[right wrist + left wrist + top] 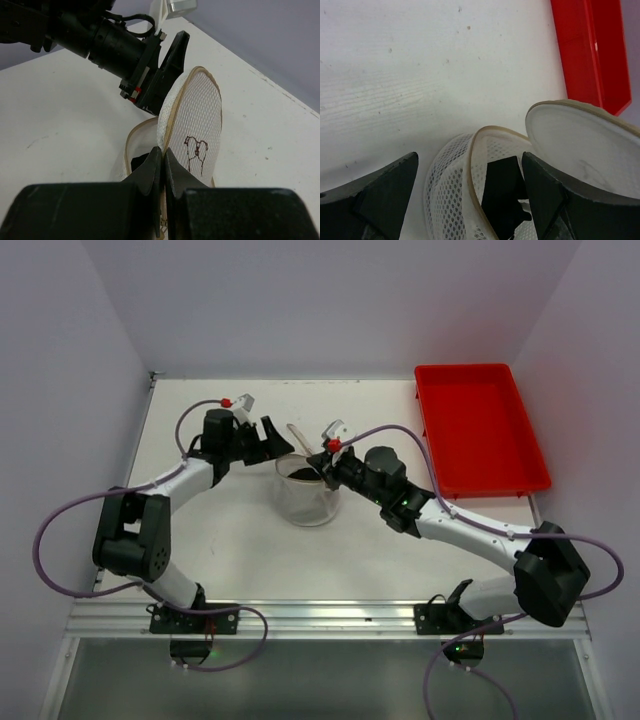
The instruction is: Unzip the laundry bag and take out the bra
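The right gripper's [161, 153] black fingers [149, 172] are pressed together, pinching the tan wire rim of the round mesh lid [200, 112] at its lower edge. The lid stands nearly upright, hinged open from the small cream-white mesh laundry bag [445, 195]. A small dark print [195, 152] shows on its outer face.

The left gripper [469, 157] hovers just beyond the bag with its two black fingers [385, 197] spread wide apart, holding nothing. In the left wrist view one finger lies close against the lid's inner face, though contact cannot be told. The bag's open mouth sits between the two fingers.

Inside that mouth, the small black fabric bra [502, 192] lies in the mesh pod, partly below the rim.

The bag rests on the white table [420, 75] about midway across it, between the two grippers. The red plastic tray [480, 430] sits well apart at the far right corner.
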`<state>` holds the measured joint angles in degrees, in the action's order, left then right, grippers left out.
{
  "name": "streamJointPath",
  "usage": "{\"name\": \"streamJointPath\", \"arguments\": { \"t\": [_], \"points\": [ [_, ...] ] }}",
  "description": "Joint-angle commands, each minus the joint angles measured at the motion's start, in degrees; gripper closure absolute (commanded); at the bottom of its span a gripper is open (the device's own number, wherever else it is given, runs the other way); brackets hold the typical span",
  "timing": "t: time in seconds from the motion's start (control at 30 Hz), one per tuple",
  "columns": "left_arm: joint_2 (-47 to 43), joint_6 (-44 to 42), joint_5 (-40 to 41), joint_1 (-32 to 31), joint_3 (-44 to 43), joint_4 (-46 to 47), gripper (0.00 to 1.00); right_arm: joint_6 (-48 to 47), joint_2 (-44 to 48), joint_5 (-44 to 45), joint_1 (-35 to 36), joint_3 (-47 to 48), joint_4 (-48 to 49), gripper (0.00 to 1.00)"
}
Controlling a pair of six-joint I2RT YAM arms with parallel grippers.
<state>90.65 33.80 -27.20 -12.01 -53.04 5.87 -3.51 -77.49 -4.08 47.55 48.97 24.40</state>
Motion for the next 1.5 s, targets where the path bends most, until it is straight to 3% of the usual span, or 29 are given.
{"name": "streamJointPath", "arguments": {
  "t": [0.0, 0.17, 0.27, 0.3, 0.37, 0.4, 0.47, 0.67, 0.7, 0.8, 1.07, 1.23, 1.47],
  "points": [
    [2.42, -2.16, -3.2, 0.23, -1.28, -1.47, 0.14, -0.8, 1.91, -0.14, -0.18, -0.45, 3.37, 1.0],
    [3.39, -2.95, -3.12, -0.21, 0.82, -0.86, 0.2, -1.24, 1.73, 0.47, -0.18, -0.45, 3.63, 1.0],
    [2.95, -2.52, -5.05, -0.38, 2.14, 1.07, 0.37, -1.68, 1.38, 0.91, -0.18, -0.19, 3.55, 1.0],
    [2.95, -2.08, -6.88, -0.38, 2.58, 1.77, 0.51, -1.85, 1.29, 1.0, -0.18, -0.1, 3.63, 1.0],
    [2.86, -0.94, -8.39, -0.38, 3.72, 4.58, 0.67, -2.12, 0.77, 1.35, -0.18, 0.16, 3.63, 1.0],
    [2.78, -0.76, -8.48, -0.38, 4.08, 4.94, 0.83, -2.29, 0.68, 1.96, -0.26, 0.16, 3.89, 1.0],
    [1.12, 0.47, -7.96, -0.03, 5.91, 6.78, 1.0, -2.38, 0.5, 3.54, -0.18, -0.45, 6.86, 1.0],
    [-10.98, 12.39, -1.73, -0.03, 18.71, 21.96, 1.0, -3.09, -5.55, 13.03, -0.62, 0.42, 19.44, 1.0],
    [-12.85, 14.52, 0.81, -0.2, 20.93, 28.08, 1.0, -1.78, -6.78, 14.69, -0.62, 2.16, 21.98, 1.0],
    [-19.18, 20.15, 7.31, -1.43, 28.59, 35.15, 1.0, 3.13, -9.69, 21.55, -0.62, 4.11, 23.49, 1.0],
    [-27.01, 24.03, 20.16, -8.19, 37.56, 42.73, 1.0, 18.26, -7.5, 36.05, 0.17, -9.93, 40.44, 1.0],
    [-26.67, 24.21, 21.14, -8.82, 38.44, 44.49, 1.0, 23.45, -7.93, 46.34, 2.98, -21.88, 54.85, 0.7],
    [-25.88, 23.77, 20.79, -8.82, 38.71, 44.58, 1.0, 27.85, -6.8, 47.23, 5.36, -29.45, 61.47, 0.48]
  ]
}}
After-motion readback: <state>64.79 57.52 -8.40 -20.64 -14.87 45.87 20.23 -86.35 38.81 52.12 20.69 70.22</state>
